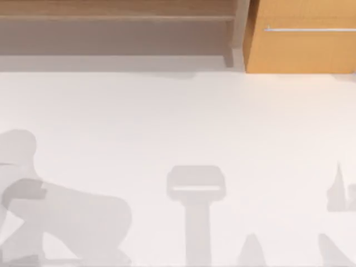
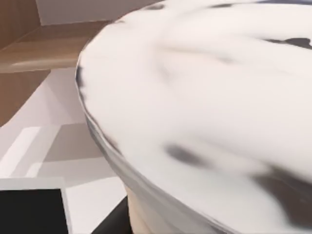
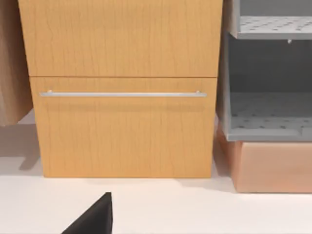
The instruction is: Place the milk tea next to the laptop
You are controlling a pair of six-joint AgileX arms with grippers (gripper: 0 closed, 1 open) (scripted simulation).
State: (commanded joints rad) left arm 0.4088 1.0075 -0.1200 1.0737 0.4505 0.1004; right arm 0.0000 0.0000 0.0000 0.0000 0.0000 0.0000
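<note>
Milk tea [image 2: 204, 97] looms lid-first against your left wrist camera, off the bare table [image 1: 178, 122], so it looks carried, laptop placement still ahead; jaws on either arm, can't tell; right wrist camera faces a cabinet [image 3: 122, 87]

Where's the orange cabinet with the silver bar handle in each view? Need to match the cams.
Top view: orange cabinet at the upper right, behind the table.
Left wrist view: not in it; the milk tea lid sits close to the camera.
Right wrist view: the cabinet front-on at the centre, handle across its middle.
Shared landmark: the white table.
</note>
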